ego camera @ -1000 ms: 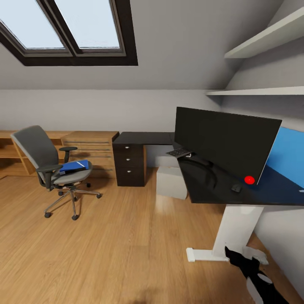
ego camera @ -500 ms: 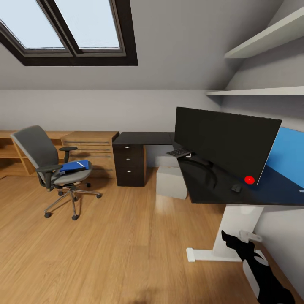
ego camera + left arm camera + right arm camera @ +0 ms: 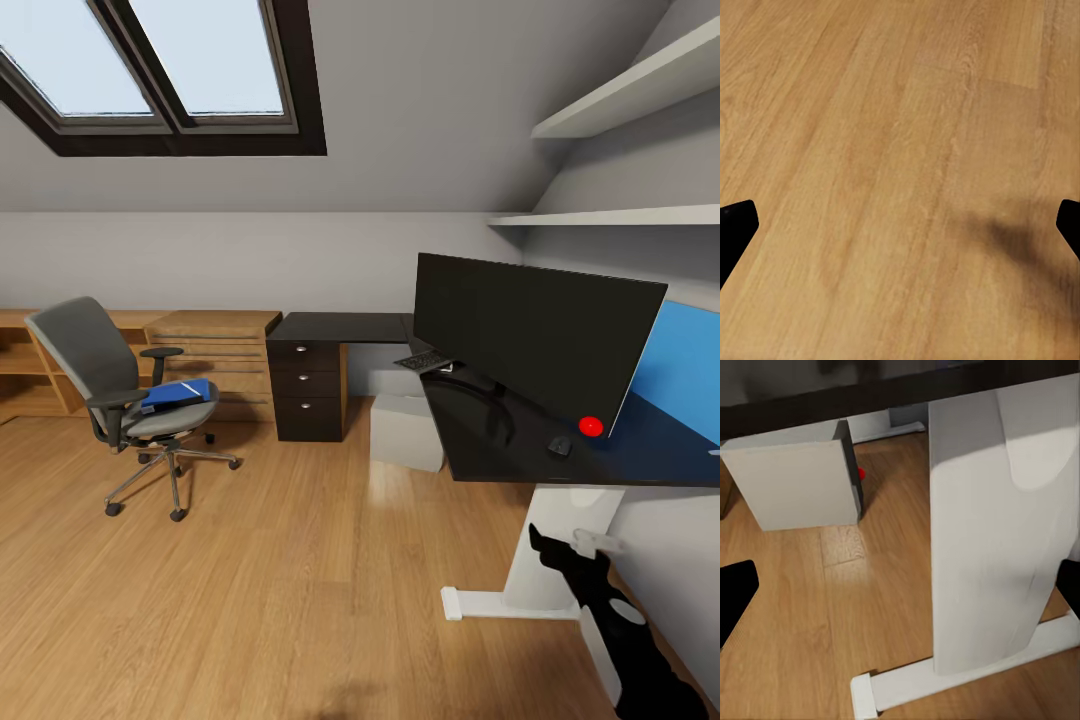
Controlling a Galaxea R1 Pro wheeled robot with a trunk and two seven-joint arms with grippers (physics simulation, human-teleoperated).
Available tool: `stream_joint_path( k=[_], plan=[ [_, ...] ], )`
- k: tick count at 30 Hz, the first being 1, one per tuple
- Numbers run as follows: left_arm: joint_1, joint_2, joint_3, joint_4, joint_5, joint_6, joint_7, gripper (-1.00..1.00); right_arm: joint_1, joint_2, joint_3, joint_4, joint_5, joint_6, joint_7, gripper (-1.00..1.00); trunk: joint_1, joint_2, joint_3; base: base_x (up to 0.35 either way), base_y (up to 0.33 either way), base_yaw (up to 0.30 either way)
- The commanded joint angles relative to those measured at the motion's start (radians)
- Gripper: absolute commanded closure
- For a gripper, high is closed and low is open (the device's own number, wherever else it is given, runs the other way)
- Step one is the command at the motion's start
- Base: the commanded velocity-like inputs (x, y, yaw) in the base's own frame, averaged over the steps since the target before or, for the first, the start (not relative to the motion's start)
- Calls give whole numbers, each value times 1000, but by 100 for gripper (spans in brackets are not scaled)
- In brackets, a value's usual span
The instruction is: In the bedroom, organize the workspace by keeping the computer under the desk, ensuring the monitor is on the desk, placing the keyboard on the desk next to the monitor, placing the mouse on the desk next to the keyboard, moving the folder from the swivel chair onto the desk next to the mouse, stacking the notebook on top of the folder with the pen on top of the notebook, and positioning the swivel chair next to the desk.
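Under desk (image 3: 870,394) computer (image 3: 795,484), head view folder (image 3: 178,392) on swivel chair (image 3: 110,385), both end effectors open, empty.

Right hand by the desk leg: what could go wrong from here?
1. The right hand is raised close to the white desk leg, beneath the desk edge; more lift or base motion could knock it.
2. The mouse lies near the desk's front edge, so a bump might push it off.
3. The folder lies on the chair, whose casters may roll when reached for.
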State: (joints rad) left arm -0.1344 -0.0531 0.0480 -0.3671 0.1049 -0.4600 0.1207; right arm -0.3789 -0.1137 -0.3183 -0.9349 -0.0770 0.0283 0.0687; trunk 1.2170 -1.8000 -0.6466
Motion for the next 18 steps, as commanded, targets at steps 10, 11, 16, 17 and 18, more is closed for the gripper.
stream_joint_path(
  k=[10,11,16,17,18],
  plan=[
    [-1,-1,1,0,6,-3,-3,-100,10,18,-2,-168,-5,138,4,-100,0,0,-1,0,0,0],
    [-1,-1,2,0,6,-3,-3,-100,11,19,-2,-194,-5,168,4,-100,0,0,-1,0,0,0],
    [-1,-1,2,0,6,-3,-3,-100,11,23,-2,-264,-4,245,3,-100,0,0,-1,0,0,0],
    [-1,-1,2,0,6,-3,-3,-100,11,24,-2,-271,-4,252,3,-100,0,0,-1,0,0,0],
    [-1,-1,2,0,6,-3,-3,-100,11,25,-2,-278,-4,258,3,-100,0,0,-1,0,0,0]
  ],
)
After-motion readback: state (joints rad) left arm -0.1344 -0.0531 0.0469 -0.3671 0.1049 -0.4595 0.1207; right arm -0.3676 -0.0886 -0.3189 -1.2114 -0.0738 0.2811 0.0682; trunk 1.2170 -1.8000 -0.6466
